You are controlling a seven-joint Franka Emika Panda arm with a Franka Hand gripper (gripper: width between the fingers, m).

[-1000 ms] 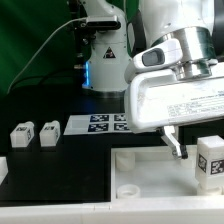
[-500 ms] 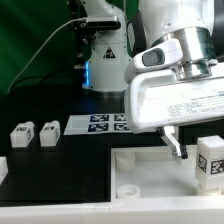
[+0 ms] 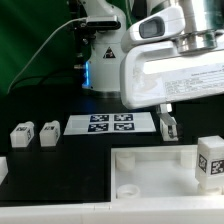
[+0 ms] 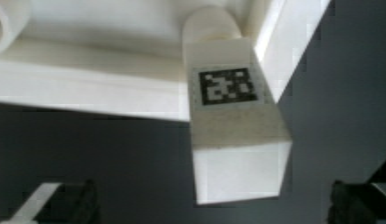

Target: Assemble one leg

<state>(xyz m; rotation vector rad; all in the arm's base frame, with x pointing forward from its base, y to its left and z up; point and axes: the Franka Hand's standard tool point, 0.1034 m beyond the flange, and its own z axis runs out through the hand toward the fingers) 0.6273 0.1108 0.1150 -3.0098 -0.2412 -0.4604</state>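
"Counting near to far, what shows?"
"One large white square plastic tray (image 3: pixel 150 172); one small white tagged plastic leg post (image 3: pixel 210 162) upright at its corner; one two-finger gripper (image 3: pixel 168 126) hovering nearby, fingers spread, empty; beyond, a second leg (image 3: pixel 22 133), a third leg (image 3: pixel 48 133), one marker board (image 3: pixel 110 123)."
"Which step?"
"Probably seating that post; the next move calls for regripping and twisting it."

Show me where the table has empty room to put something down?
The biggest bare patch of table lies between the two small legs and the white tray's rim. More bare table lies behind those legs, toward the green curtain. It's crowded on the exterior view's right: the open gripper hangs by the marker board's end, close to the standing leg.
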